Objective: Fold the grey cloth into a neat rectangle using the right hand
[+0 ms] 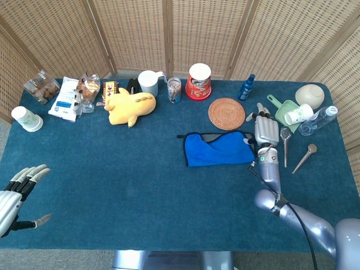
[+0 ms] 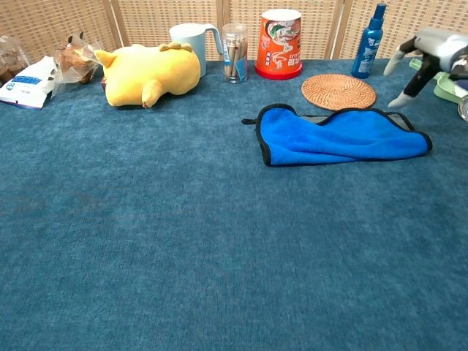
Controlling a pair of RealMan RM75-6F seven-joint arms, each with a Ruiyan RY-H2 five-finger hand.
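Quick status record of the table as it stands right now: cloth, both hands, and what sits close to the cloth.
cloth: folded cloth, blue face up, grey edge showing at the back, flat on the table, edges uneven
right hand: right hand just past the cloth's right end, fingers spread, holding nothing
left hand: left hand at the table's near left corner, fingers apart, holding nothing
behind cloth: woven coaster
right of hand: spoon
fold state: not yet a neat rectangle

Right hand (image 1: pixel 265 130) hovers open, fingers spread; left hand (image 1: pixel 14 194) open, idle
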